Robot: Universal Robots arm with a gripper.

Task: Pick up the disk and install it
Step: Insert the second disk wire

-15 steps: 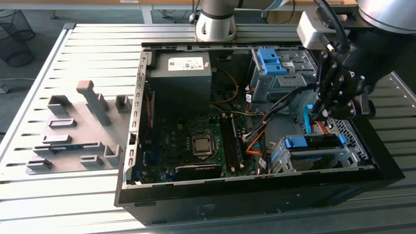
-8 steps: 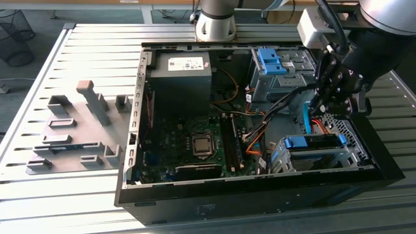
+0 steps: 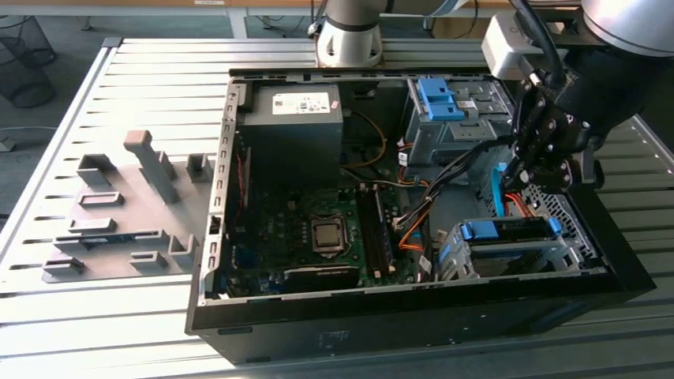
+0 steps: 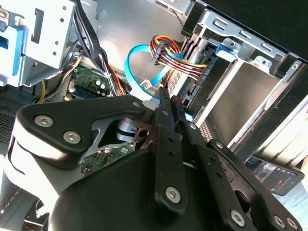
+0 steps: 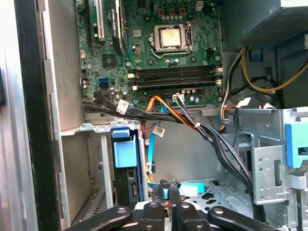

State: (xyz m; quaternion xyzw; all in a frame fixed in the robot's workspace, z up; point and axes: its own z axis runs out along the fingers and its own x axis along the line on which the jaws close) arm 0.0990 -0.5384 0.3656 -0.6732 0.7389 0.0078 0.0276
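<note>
the gripper (image 3: 523,175) sits slightly open with the blue cable at its fingertips, low inside the case (image 3: 316,332). the disk (image 3: 511,230) is in the lower bay, mostly hidden, only its blue handle showing.

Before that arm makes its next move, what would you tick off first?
1. Pincer carries nothing: cannot tell, jaws slightly open with the blue cable at their tips.
2. Disk sits in the metal cage: ok, its blue handle shows at the cage opening.
3. Disk pushed fully home: cannot tell.
4. Blue cable clear of the pincer: not ok, it runs close by the tips.
5. Computer case side open: ok.
</note>
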